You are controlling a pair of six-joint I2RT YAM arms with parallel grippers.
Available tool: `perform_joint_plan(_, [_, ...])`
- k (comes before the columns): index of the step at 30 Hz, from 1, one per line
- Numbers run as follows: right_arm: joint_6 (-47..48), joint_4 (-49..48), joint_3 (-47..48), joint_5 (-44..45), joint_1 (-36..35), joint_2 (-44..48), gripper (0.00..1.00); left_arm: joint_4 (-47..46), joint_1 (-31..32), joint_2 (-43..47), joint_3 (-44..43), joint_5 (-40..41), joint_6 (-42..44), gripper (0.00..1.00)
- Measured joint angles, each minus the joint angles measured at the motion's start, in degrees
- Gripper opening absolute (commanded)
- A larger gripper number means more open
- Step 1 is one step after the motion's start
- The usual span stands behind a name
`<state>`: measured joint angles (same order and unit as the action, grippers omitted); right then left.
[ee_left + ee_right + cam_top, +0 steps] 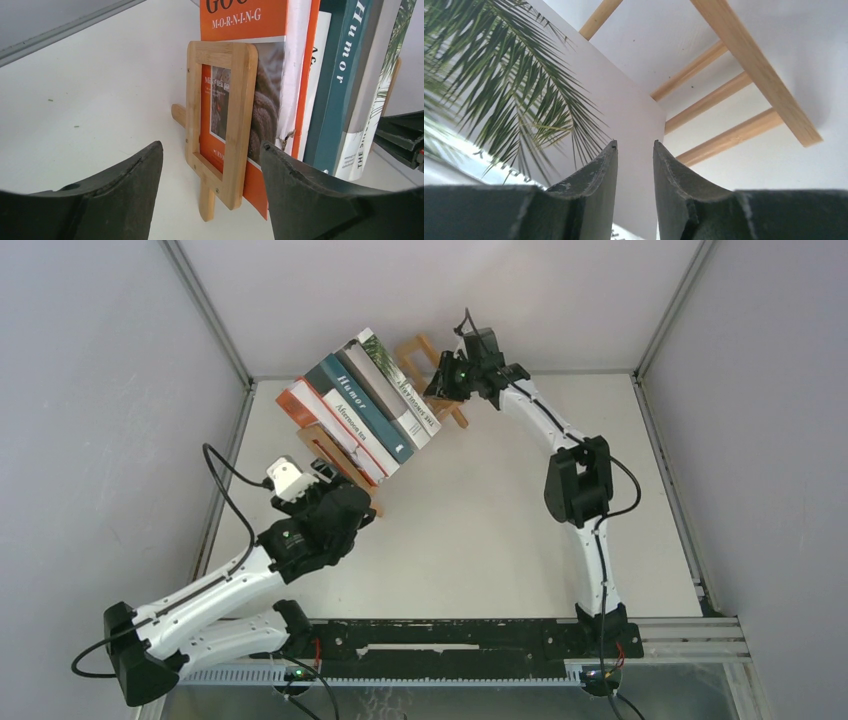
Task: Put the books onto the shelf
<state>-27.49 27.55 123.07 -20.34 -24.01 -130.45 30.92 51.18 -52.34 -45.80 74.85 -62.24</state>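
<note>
Several books stand upright in a row on the light-wood shelf (335,452): orange-red (300,405), teal "Humor" (362,408), and a palm-leaf cover (398,378) at the far end. My left gripper (345,485) sits at the near end, open (211,146). The shelf's end frame (240,125) and the orange-red book (235,20) lie just beyond its tips. My right gripper (440,388) is at the far end, its jaws a little apart (635,143) with nothing between them. It faces the palm-leaf book (524,90), with the shelf's slats (724,95) beside it.
The shelf stands diagonally at the back left of the white table (480,510). Grey walls with metal corner posts (205,310) close in the sides and back. A black rail (450,635) runs along the near edge between the arm bases.
</note>
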Motion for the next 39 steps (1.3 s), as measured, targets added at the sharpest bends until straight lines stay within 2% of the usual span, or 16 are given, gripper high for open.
perform_joint_plan(5, [1.7, 0.7, -2.3, 1.6, 0.3, 3.8, 0.43, 0.8, 0.0, 1.0, -0.1, -0.6, -0.4, 0.85])
perform_joint_plan(10, [3.1, 1.2, -6.3, 3.8, 0.4, 8.4, 0.47, 1.8, -0.1, 2.4, -0.1, -2.3, -0.6, 0.98])
perform_joint_plan(13, [4.2, 1.5, -9.3, 5.7, 0.3, 11.5, 0.5, 1.6, -0.1, 3.4, -0.1, -3.2, 1.1, 1.0])
perform_joint_plan(22, [7.7, 1.5, -22.8, 14.1, -0.1, 23.7, 0.57, -8.3, -2.6, 9.9, 0.9, -9.7, 20.2, 1.0])
perform_joint_plan(26, [9.4, 1.3, -31.5, 19.7, 0.0, 32.2, 0.59, -12.9, -8.8, 13.5, 2.5, -18.2, 30.7, 1.0])
perform_joint_plan(31, [10.6, -0.1, -40.2, 25.8, 0.8, 43.4, 0.6, -14.4, -17.2, 15.3, 2.5, -27.4, 40.2, 1.0])
perform_joint_plan(39, [10.0, 0.6, -48.0, 37.0, 1.9, 56.2, 0.63, -16.6, -23.0, 23.4, 5.9, -29.6, 49.0, 1.0])
